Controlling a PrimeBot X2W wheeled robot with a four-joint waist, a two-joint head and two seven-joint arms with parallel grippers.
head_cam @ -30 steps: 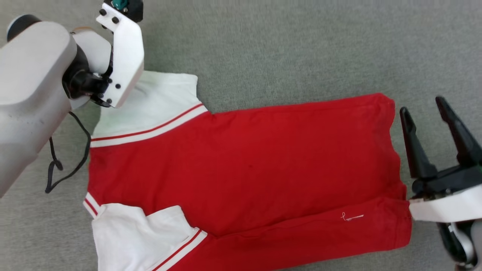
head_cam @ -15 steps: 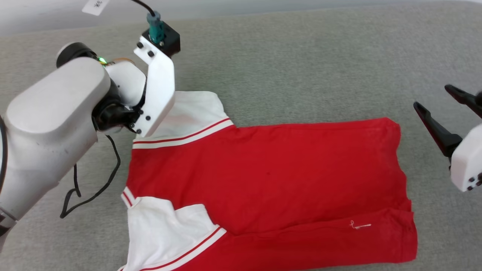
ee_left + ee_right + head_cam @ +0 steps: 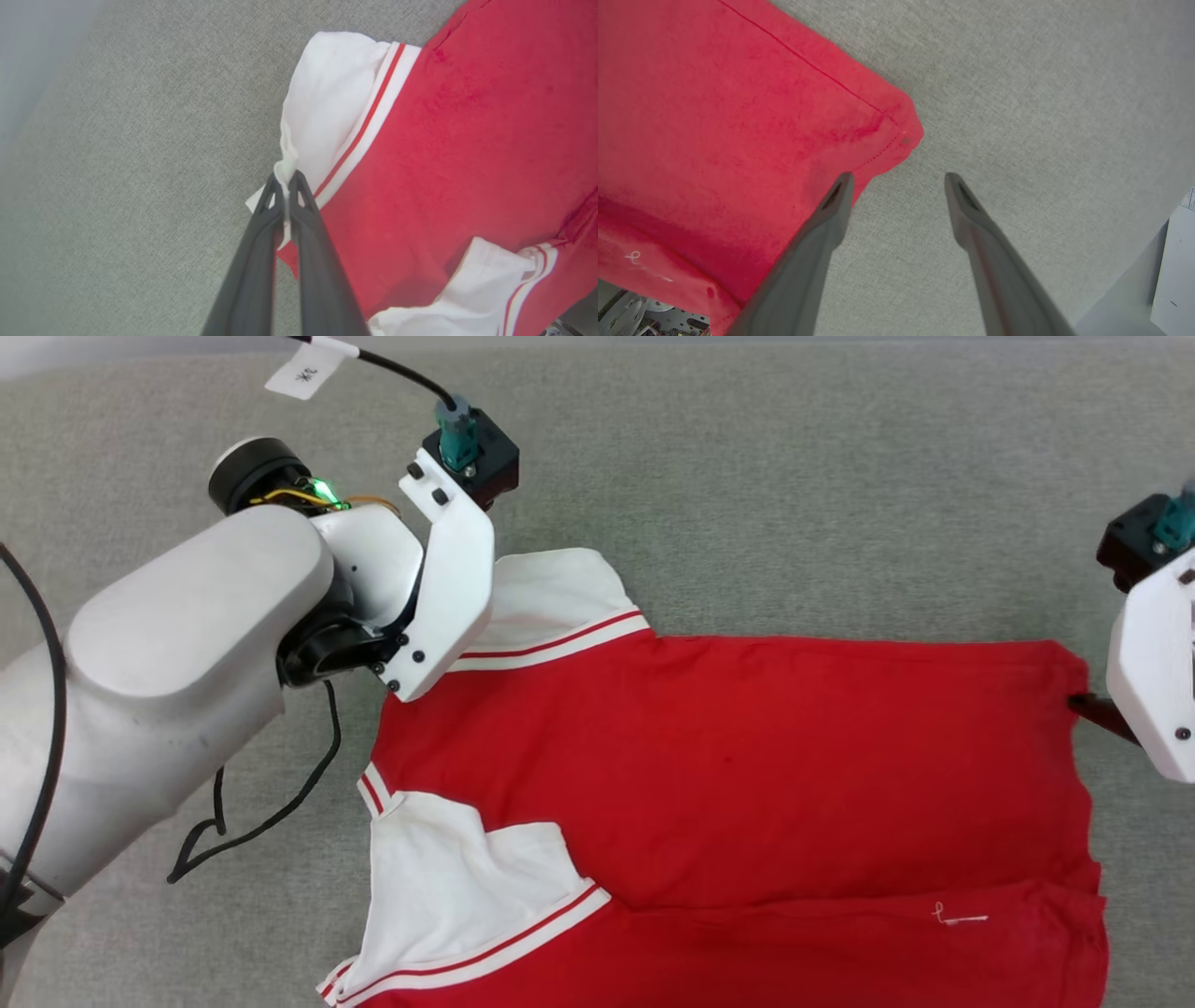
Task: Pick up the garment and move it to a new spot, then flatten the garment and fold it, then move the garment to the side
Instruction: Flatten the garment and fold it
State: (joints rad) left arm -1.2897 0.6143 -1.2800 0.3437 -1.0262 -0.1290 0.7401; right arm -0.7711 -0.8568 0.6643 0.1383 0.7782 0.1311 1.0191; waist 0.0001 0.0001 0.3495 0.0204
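- Jaws of your left gripper (image 3: 285,179) are pressed together on a pinch of white cloth at the edge of the far sleeve (image 3: 327,107), close to its striped seam.
- Jaws of your right gripper (image 3: 899,179) stand wide apart with nothing between them. One finger lies over the red hem and the other over bare surface, just beside the far hem corner (image 3: 901,126). The tip over bare surface is clear of the cloth; whether the tip over the hem touches it cannot be told.
- The red jersey T-shirt with white short sleeves (image 3: 728,765) lies spread on the grey woven-textured counter (image 3: 840,476). Its plain red face is up, collar end towards your left arm, hem end towards your right.
- The near sleeve (image 3: 448,887) is turned in over the body, and a fold line runs along the near side. The main panel lies mostly smooth.
- Judgement: the step in hand is the fold. One long side looks already turned in, and you are setting a two-point hold along the far edge. Only the left point is made.
- Next move calls for these:
  - Bring the right gripper onto the hem corner so the cloth sits between its fingers, then close.
  - Catch both layers, not the top one alone.
  - Lift both ends together and level, keeping the far edge taut between the two holds.
  - Carry that edge towards the near side.
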